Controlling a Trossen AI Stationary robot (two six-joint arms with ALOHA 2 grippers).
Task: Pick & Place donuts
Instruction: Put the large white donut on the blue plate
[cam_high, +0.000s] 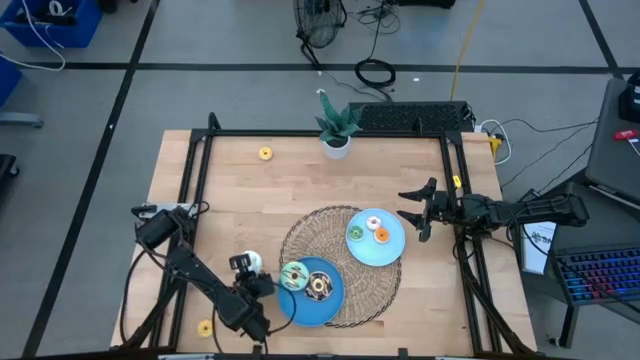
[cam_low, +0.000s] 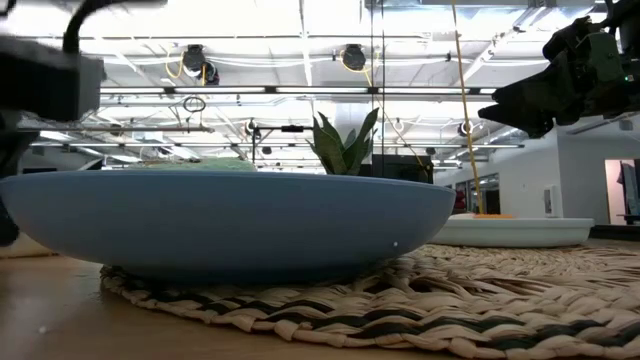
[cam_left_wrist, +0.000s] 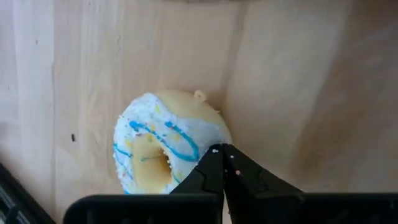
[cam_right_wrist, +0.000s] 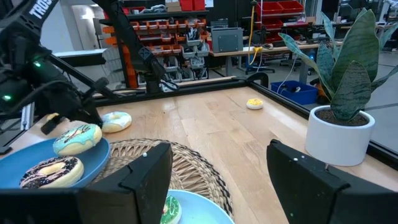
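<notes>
Left gripper (cam_left_wrist: 222, 163) hangs directly over the white-iced toy donut with blue squiggles (cam_left_wrist: 165, 146), fingers pinched together, gripping nothing. The donut lies flat on the wooden counter (cam_left_wrist: 298, 74), just beside the near blue plate (cam_high: 325, 305). It looks light, hard and glossy, so likely slippery. Best bet: one finger through the hole, one outside, pinching the ring's wall. Right gripper (cam_high: 418, 214) waits spread open beside the far blue plate (cam_high: 390, 252).

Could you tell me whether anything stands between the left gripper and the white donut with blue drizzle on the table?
Nothing visible does: the shut left gripper hangs right over the white, blue-drizzled donut on the bare wooden table.
</notes>
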